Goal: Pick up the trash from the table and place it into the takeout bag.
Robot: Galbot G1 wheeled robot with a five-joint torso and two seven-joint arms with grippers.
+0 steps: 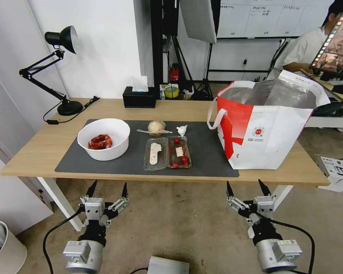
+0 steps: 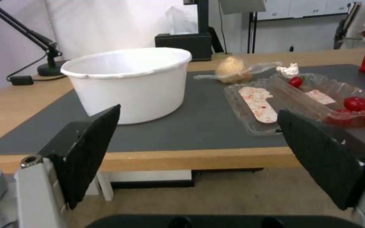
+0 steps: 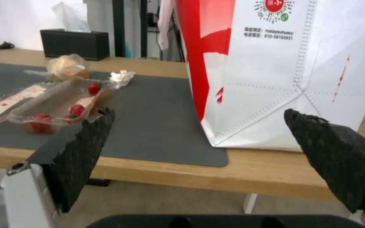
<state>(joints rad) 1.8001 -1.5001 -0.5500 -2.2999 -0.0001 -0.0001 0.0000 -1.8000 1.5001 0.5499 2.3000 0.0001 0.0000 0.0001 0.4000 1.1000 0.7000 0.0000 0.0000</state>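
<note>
— Is any trash sitting in the takeout bag (image 1: 270, 133) yet?
— Seemingly none; bowl (image 1: 103, 139), tomato tray (image 1: 167, 152), wrapped ball (image 1: 156, 127) and crumpled paper (image 1: 182, 130) are lying left of it on the tabletop (image 1: 38, 152). Left hand (image 1: 107, 189) and right hand (image 1: 248, 187) are hovering open, nearer me.

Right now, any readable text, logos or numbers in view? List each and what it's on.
"010-58103931": under the round red logo on the takeout bag, right wrist view.
Line above that number: Chinese characters plus Latin letters, too blurred to read reliably.
Mark inside the logo: too small to read.
Labels inside the clamshell tray: red speckles, no legible text.
Whiteboard behind: writing too small.
White box on the floor: print illegible.
</note>
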